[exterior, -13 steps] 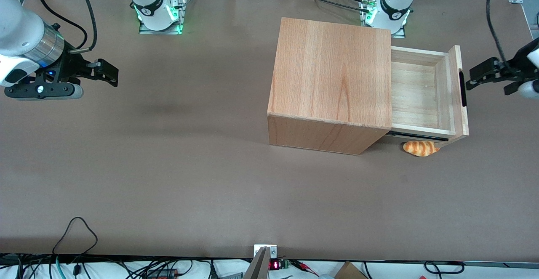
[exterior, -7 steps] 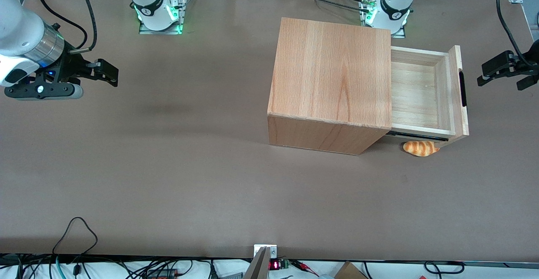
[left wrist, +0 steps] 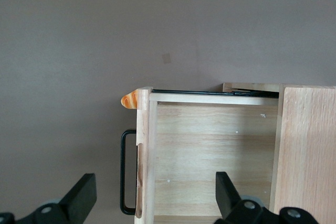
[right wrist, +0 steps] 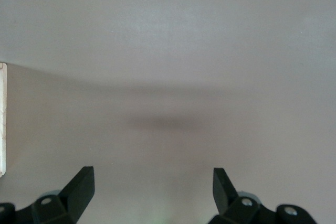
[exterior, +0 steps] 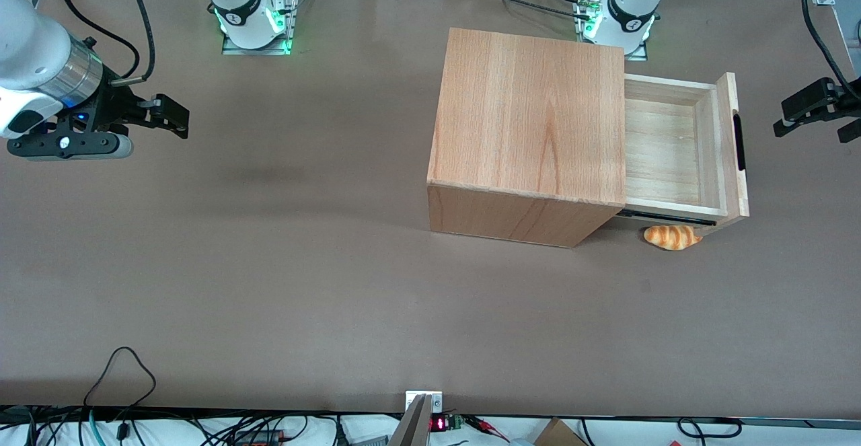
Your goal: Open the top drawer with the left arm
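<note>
The top drawer (exterior: 666, 157) stands pulled out of the wooden cabinet (exterior: 531, 120), its pale plank floor bare. Its black bar handle (exterior: 740, 142) faces the working arm's end of the table. My left gripper (exterior: 781, 118) hangs open in front of the drawer, well apart from the handle and holding nothing. In the left wrist view the gripper (left wrist: 156, 182) looks down on the drawer (left wrist: 210, 145), and the handle (left wrist: 124, 171) and front panel appear between its spread fingers, which do not touch them.
A toy croissant (exterior: 671, 236) lies on the table under the drawer's corner nearest the front camera; its tip (left wrist: 129, 100) peeks out beside the front panel. The cabinet body (left wrist: 307, 150) adjoins the drawer. Brown tabletop (exterior: 303, 264) stretches toward the parked arm's end.
My left gripper has drawn back from the handle toward the working arm's end of the table. The drawer has stayed pulled out, unmoved.
</note>
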Robot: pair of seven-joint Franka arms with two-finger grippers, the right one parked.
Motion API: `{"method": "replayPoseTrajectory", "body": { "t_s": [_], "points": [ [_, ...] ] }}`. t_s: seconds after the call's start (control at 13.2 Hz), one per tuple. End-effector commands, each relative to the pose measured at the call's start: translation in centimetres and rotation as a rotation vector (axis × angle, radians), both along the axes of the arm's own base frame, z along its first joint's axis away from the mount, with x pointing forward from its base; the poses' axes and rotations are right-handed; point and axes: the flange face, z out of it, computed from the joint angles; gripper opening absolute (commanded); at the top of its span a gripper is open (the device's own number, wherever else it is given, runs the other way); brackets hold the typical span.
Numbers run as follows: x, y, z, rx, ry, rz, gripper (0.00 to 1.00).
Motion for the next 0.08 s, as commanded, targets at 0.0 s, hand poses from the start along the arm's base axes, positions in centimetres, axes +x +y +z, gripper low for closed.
{"method": "replayPoseTrajectory", "body": {
  "t_s": [0.0],
  "points": [
    [-0.25, 0.15, 0.76, 0.031, 0.004, 0.009, 1.0]
  ]
}}
